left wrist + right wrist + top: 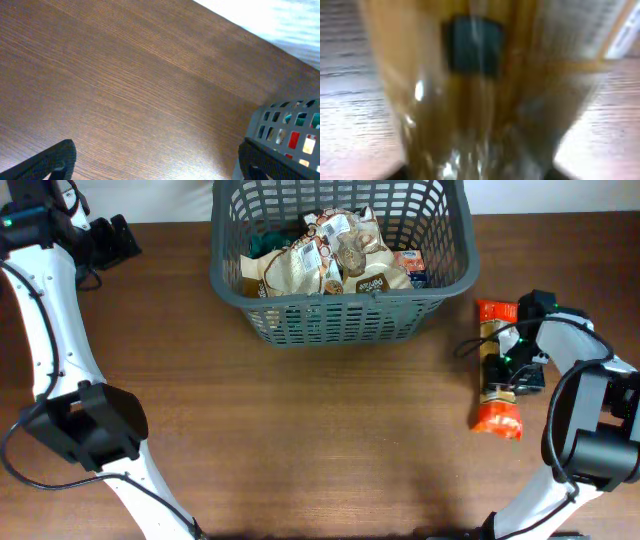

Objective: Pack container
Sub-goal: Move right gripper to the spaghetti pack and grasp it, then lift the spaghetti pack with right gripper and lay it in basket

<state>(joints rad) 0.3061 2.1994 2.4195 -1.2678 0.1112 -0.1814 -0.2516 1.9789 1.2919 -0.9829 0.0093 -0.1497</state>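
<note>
**Container at far centre of bench, R jaws on orange pack**

Your bench (300,430) carries the container (340,320) at far centre, upright, between the two sets of jaws and touching neither. Inside it is a heap of snack packs (335,255), mostly brown & white, w/ one teal at the left end. An orange pack (497,418) lies flat on the bench to the container's right. Your R jaws are down over its middle. The wrist view is too blurred, so can't tell if they grip it. L jaws stand wide open & empty at far left.
</note>
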